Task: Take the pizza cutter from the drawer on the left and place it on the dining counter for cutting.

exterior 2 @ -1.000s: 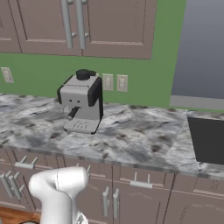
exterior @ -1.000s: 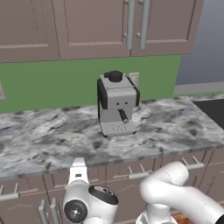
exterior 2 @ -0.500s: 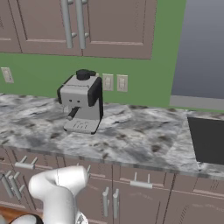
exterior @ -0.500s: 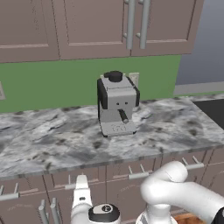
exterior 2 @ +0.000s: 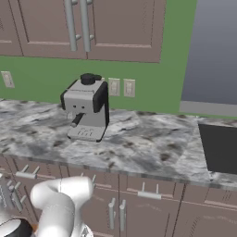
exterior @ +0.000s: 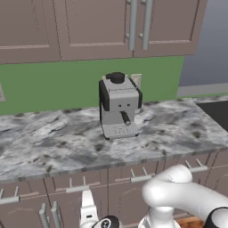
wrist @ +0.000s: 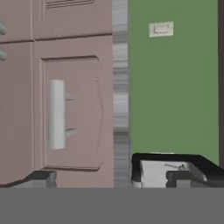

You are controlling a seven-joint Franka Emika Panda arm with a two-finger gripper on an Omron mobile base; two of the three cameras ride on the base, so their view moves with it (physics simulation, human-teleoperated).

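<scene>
You had claw (wrist: pixel 116 177) spread wide, empty, facing drawer (wrist: pixel 70 111). Its bar handle (wrist: pixel 57 114) lay ahead, toward one fingertip (wrist: pixel 41 177), long axis crossing finger line.

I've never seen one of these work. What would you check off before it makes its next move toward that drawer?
1. Hand open and empty: ok.
2. Hand facing the drawer: ok.
3. Bar handle between the fingers: not ok, it lies ahead, untouched.
4. Drawer pulled open: not ok, it is shut.
5. Pizza cutter's place inside: cannot tell, the shut front hides it.
</scene>
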